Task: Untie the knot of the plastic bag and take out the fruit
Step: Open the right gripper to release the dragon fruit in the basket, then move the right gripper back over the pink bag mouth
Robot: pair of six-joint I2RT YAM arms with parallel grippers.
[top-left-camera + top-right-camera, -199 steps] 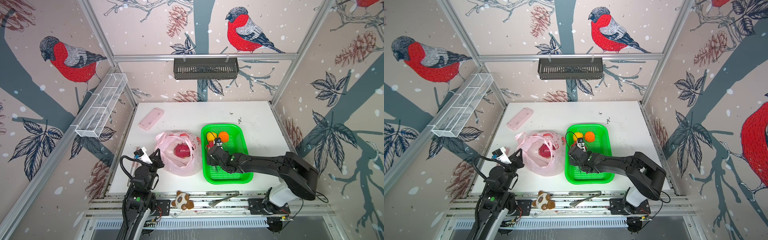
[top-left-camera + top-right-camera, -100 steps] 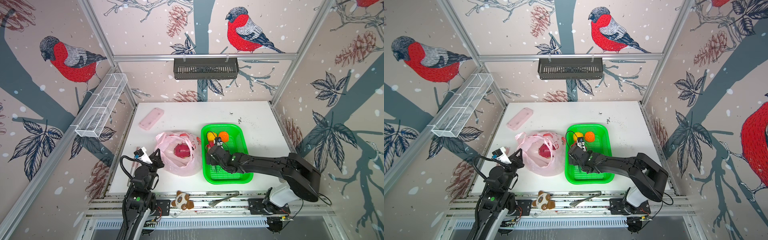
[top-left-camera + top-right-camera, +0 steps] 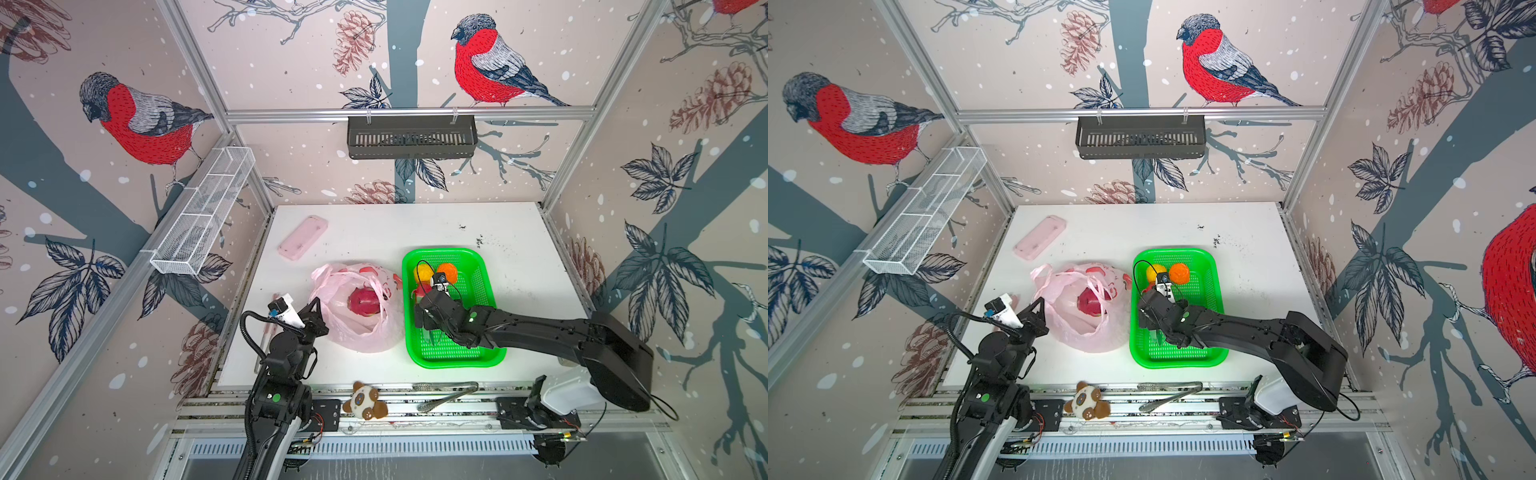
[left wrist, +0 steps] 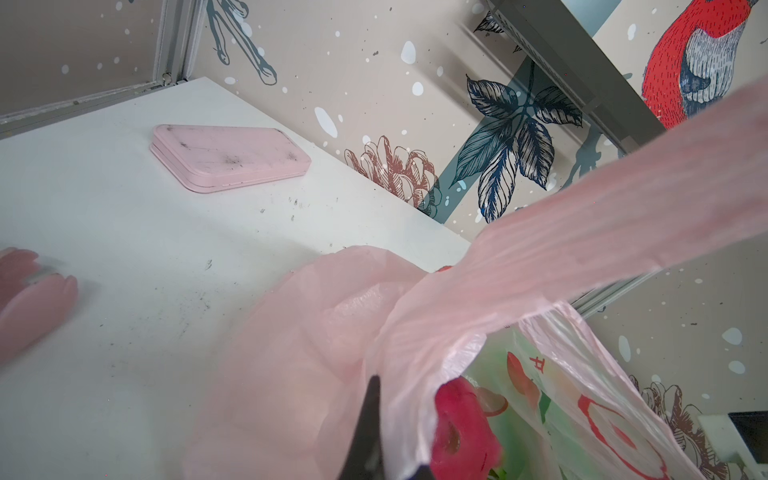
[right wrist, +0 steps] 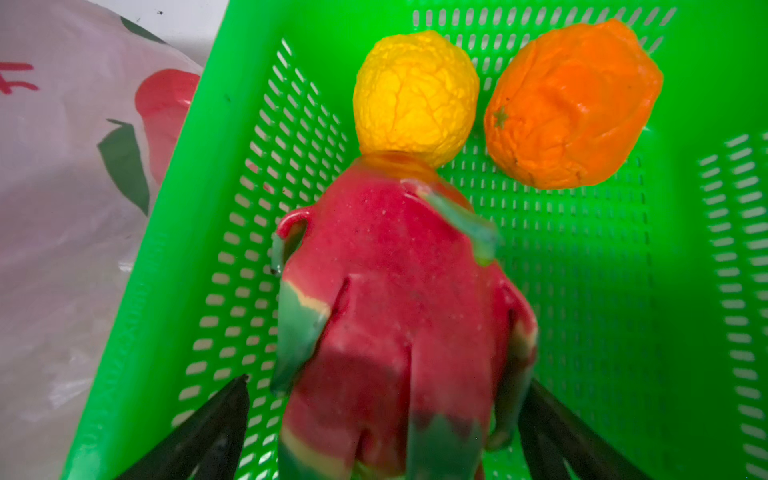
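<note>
Left claw (image 3: 316, 309): clenched on the near edge of the thin translucent pale-pink plastic bag (image 3: 357, 328) with red fruit prints. The left wrist view shows the film pinched against a dark finger (image 4: 368, 415), with one handle strip drawn across the lens.

Bag position: on the white table (image 3: 415, 224), left of centre, its right side touching the green perforated plastic basket (image 3: 457, 361). The mouth faces up and stands open, and the handle loops (image 3: 322, 272) are apart. One magenta-red dragon fruit (image 3: 365, 300) sits inside the bag, visible through the opening in both top views.

Right claw (image 5: 388, 382): released. Its two black fingers (image 5: 224, 415) are spread to either side of a second dragon fruit (image 5: 395, 270), magenta-red with green-tipped scales, which rests on the basket floor by the wall nearest the bag. A gap shows between this fruit and one finger.

Basket, far end: a small yellow fruit (image 5: 415, 95) lies against the second dragon fruit's tip, and a small orange fruit (image 5: 573, 104) lies just beside the yellow one.

Also present: a flat rigid pink rectangular case (image 3: 303, 237) at the back left of the table, well apart from the bag. A brown-and-white plush toy (image 3: 365, 405) and metal tongs (image 3: 446, 395) lie on the front rail
</note>
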